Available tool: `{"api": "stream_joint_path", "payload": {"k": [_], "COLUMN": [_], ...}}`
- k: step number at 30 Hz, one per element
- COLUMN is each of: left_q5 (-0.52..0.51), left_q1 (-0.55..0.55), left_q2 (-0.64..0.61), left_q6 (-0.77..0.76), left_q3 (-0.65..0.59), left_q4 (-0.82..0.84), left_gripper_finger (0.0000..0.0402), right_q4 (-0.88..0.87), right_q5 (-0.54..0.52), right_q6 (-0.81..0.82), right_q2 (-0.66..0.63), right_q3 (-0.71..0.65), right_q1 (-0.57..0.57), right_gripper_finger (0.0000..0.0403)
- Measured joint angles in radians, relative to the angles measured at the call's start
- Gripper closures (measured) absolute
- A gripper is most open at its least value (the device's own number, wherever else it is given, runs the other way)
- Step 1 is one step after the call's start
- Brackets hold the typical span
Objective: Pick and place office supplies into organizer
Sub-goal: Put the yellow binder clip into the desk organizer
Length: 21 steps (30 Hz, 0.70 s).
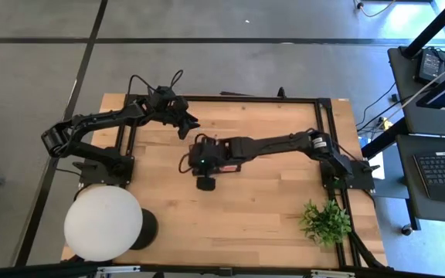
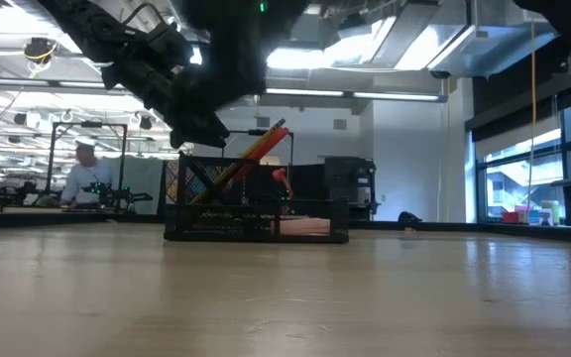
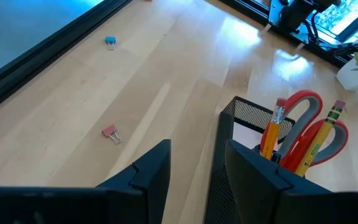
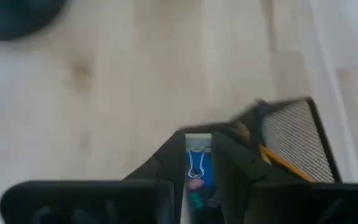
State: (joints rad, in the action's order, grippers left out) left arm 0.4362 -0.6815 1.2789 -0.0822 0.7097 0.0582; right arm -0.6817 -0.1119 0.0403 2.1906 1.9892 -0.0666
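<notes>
right claw [image 4: 197, 163] over organizer [image 1: 221, 161] mid-table, pinching blue clip [image 4: 197, 163]: drop step; next, open and let go. left claw [image 3: 191, 171] part open, empty, beside organizer; pink clip [image 3: 109, 132] loose

- The organizer [image 2: 256, 213] stands near the table's [image 1: 269, 208] middle.
- Scissors [image 3: 303, 127] and pencils [image 3: 271, 130] stand upright in its tall compartment.
- The right gripper [image 4: 197, 163] hangs directly over the organizer, the left gripper [image 1: 185, 123] farther back and left.
- Two binder clips [image 3: 110, 132] lie apart on the table.
- The lamp [image 1: 103, 223] sits at the near-left corner, the plant [image 1: 324, 222] near-right.
</notes>
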Motion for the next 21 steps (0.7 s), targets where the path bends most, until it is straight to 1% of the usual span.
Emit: {"api": "stream_joint_path", "payload": {"k": [7,10,12,14,21], "left_q5": [0.000,0.000,0.000,0.000,0.000], "left_q1": [0.000,0.000,0.000,0.000,0.000], "left_q2": [0.000,0.000,0.000,0.000,0.000], "left_q6": [0.000,0.000,0.000,0.000,0.000], "left_q3": [0.000,0.000,0.000,0.000,0.000], "left_q4": [0.001,0.003,0.004,0.004,0.004], "left_gripper_finger": [0.0255,0.0255,0.0255,0.0255,0.0255], "right_q4": [0.134,0.226,0.247,0.258,0.267], "right_q5": [-0.143,-0.158,-0.153,-0.150,-0.150], "right_q6": [-0.055,-0.052,-0.049,-0.044,-0.044], "right_q2": [0.000,-0.003,-0.002,0.000,0.000], "right_q3": [-0.205,-0.279,-0.315,-0.333,-0.334], "right_q1": [0.002,0.001,0.001,0.002,0.002], "right_gripper_finger": [0.0332,0.0332,0.0332,0.0332,0.0332]}}
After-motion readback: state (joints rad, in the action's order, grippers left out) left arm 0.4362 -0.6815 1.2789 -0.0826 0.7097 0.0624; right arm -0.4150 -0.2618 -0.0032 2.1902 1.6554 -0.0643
